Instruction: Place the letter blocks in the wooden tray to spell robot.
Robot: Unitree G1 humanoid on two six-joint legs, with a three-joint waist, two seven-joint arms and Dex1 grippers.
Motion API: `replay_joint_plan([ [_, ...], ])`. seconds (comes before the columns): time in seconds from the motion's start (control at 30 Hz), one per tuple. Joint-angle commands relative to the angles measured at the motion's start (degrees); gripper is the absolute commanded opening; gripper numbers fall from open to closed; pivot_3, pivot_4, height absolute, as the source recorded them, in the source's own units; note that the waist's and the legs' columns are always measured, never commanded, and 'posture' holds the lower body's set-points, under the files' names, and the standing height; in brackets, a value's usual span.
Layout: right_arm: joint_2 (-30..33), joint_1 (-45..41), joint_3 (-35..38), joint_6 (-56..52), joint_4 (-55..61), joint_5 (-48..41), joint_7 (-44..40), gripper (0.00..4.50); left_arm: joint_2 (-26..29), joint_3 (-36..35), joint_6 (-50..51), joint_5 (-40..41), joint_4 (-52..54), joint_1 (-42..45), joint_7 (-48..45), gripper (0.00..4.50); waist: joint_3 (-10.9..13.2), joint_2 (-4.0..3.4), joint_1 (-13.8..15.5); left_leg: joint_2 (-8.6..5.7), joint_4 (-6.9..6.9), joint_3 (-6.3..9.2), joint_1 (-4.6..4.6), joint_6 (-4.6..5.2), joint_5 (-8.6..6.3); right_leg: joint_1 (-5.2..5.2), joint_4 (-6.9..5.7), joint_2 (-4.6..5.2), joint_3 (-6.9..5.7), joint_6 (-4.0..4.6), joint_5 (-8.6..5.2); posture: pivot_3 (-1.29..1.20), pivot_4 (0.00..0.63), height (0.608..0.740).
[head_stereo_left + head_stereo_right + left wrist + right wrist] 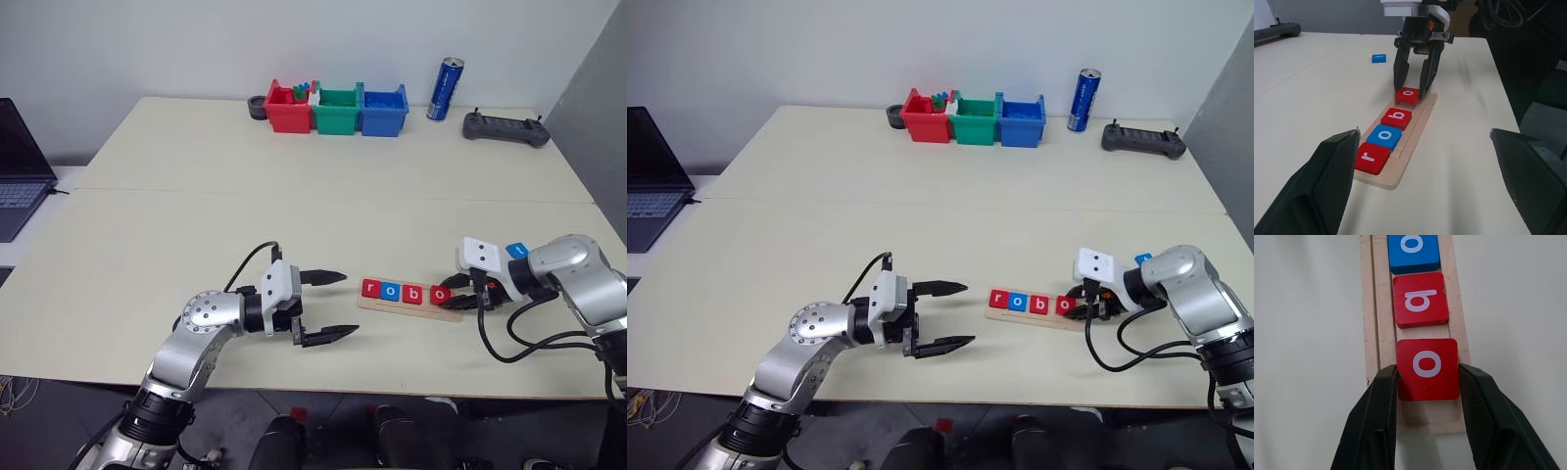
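The wooden tray lies near the table's front edge, right of centre. In its groove sit three letter blocks in a row: a red r, a blue o and a red b. A fourth, a red o, rests at the tray's right end, slightly tilted. My right gripper is shut on it, one finger against each side. A blue block lies on the table beyond that arm. My left gripper hovers open and empty just left of the tray.
Red, green and blue bins stand in a row at the table's far edge. A blue can and a black controller are to their right. A laptop sits off the left side.
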State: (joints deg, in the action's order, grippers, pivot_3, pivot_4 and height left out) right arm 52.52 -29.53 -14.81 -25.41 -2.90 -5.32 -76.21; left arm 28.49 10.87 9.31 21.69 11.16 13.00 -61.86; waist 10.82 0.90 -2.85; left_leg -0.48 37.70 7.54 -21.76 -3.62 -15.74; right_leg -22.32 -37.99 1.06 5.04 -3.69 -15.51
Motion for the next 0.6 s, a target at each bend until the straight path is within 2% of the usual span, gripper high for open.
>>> replay_joint_plan([
  [0.03, -0.70, -0.98, 0.14, 0.95, -0.08, 0.31, 0.23, 1.44, -0.31, -0.33, -0.43, 0.63, 2.15, -0.04, 0.38, 4.50, 0.00, 0.00, -0.01, 0.00, 0.00, 0.00, 0.00, 0.00, 0.00, 0.00, 0.00, 0.00, 0.00, 0.00, 0.00, 0.00, 0.150, 0.740],
  [0.37, -1.90, -1.80, -0.79, 1.45, -1.36, 0.83, -0.15, 1.44, 0.19, -0.62, 1.00, 0.95, 3.88, -0.23, 1.34, 4.50, 0.00, -0.01, 0.00, 0.00, 0.00, 0.01, 0.00, 0.00, 0.00, 0.00, 0.00, 0.00, 0.00, 0.00, 0.00, 0.00, 0.150, 0.740],
  [0.6, -2.26, -2.90, -0.05, -0.09, -1.21, 0.32, 0.00, 3.95, 0.08, -0.72, 1.15, 0.88, 3.65, 0.16, 1.50, 4.50, 0.00, -0.01, 0.01, 0.00, 0.00, 0.01, 0.00, 0.00, 0.00, 0.00, 0.00, 0.00, 0.00, 0.00, 0.01, 0.00, 0.150, 0.740],
])
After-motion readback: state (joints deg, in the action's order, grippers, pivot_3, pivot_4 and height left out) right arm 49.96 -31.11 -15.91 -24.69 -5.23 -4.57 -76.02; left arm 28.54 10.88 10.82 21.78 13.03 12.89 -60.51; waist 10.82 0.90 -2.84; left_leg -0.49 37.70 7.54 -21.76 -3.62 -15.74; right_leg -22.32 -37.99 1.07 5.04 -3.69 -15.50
